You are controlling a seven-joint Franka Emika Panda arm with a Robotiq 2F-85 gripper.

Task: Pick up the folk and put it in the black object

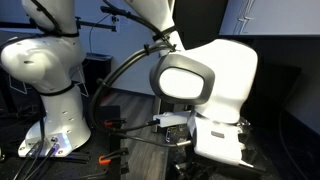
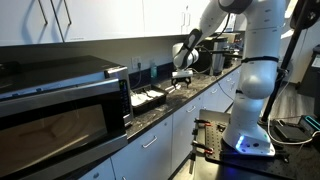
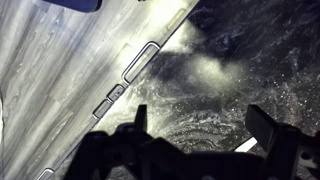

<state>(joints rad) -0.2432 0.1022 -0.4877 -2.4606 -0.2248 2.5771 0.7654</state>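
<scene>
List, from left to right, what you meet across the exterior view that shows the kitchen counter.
Microwave → black tray-like object → end effector → white robot arm column.

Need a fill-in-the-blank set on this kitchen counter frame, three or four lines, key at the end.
1. The black two-finger gripper of the white robot arm hovers over the dark speckled stone ___.
2. In the wrist view its jaws stand ___.
3. The stainless-steel microwave oven has its door ___.
4. The flat lower cabinet doors are coloured ___.
Missing words: countertop; open; shut; white.
</scene>
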